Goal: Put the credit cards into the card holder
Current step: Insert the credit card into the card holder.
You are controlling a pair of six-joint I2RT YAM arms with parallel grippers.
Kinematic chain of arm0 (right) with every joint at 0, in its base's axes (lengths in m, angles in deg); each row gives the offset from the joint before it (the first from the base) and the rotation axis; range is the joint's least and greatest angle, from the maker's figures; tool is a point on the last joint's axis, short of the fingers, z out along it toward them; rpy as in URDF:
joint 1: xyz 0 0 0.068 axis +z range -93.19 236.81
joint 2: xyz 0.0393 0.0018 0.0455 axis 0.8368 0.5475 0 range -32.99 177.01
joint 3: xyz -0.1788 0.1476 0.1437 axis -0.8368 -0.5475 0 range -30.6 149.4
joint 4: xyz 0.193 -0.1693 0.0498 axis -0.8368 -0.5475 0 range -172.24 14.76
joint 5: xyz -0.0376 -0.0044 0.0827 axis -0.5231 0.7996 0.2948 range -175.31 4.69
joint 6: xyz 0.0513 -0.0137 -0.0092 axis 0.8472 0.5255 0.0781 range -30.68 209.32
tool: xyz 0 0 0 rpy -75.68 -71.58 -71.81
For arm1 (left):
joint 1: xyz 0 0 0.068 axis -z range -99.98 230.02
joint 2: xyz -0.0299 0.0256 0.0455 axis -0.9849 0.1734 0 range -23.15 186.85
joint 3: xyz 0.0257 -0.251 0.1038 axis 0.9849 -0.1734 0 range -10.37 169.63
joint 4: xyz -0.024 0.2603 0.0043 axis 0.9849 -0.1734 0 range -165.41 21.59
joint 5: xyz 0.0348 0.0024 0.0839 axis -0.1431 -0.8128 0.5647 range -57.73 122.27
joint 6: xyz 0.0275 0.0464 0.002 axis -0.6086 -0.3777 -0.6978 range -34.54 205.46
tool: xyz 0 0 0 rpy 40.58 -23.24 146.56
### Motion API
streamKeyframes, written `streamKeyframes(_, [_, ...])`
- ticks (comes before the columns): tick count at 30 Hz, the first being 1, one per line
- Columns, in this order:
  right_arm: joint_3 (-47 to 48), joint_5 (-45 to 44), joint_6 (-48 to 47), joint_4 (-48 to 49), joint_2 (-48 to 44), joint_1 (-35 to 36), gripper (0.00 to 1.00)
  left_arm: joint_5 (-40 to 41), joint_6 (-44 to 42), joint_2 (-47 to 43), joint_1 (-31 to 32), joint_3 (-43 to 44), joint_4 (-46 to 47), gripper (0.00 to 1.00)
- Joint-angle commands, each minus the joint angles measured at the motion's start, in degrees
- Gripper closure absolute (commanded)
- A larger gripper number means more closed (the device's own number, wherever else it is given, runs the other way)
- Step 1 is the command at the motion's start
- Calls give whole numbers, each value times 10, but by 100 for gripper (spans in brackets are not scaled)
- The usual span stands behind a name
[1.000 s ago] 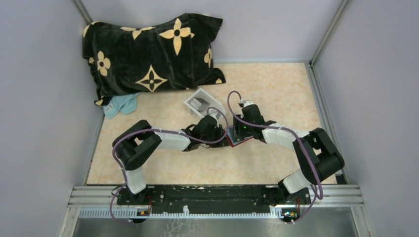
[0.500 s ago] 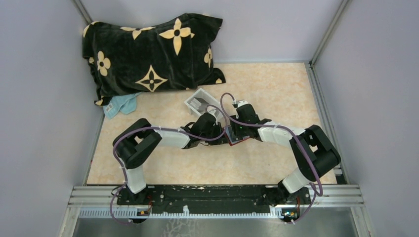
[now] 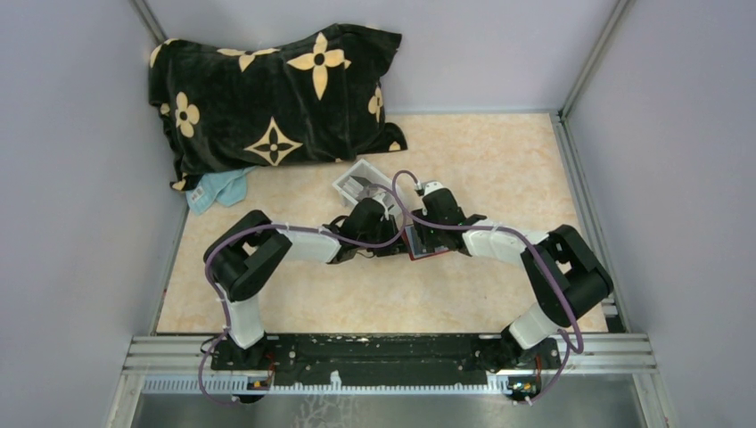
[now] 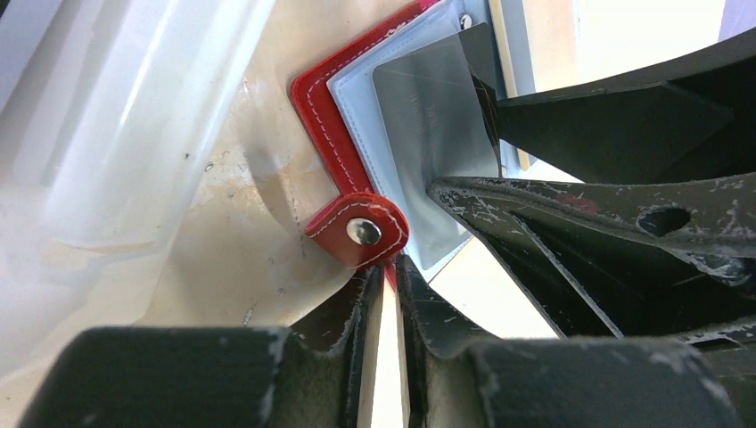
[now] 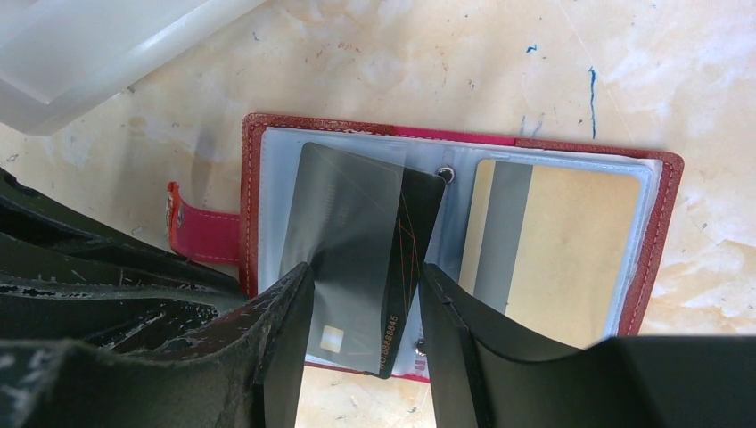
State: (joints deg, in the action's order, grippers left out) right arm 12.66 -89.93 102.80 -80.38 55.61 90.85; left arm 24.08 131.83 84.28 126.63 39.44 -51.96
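The red card holder (image 5: 664, 205) lies open on the table, seen small in the top view (image 3: 419, 252). A tan credit card (image 5: 579, 250) sits in its right sleeve. A dark grey credit card (image 5: 357, 214) slants down onto the left sleeve, with my right gripper (image 5: 365, 276) part open across its width. From the left wrist the same grey card (image 4: 432, 116) shows over the clear sleeve. My left gripper (image 4: 392, 267) is shut on the holder's red edge beside the snap tab (image 4: 361, 234). In the top view both grippers meet over the holder, left gripper (image 3: 397, 241) and right gripper (image 3: 426, 234).
A white plastic tray (image 3: 361, 183) (image 5: 89, 53) stands just behind the holder, close to both grippers. A black flower-patterned pillow (image 3: 276, 98) and a light blue cloth (image 3: 218, 189) lie at the back left. Walls enclose the table.
My right gripper has turned a little over the holder with the grey card. The left arm has barely shifted and keeps its hold.
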Motion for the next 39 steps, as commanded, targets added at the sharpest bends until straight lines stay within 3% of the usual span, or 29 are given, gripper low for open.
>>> streamKeyframes(1, [22, 6, -13, 6, 9, 14, 53, 84, -56, 71, -16, -40, -177, 79])
streamKeyframes(39, [67, 64, -37, -11, 30, 24, 50, 87, -63, 86, -25, -30, -187, 79])
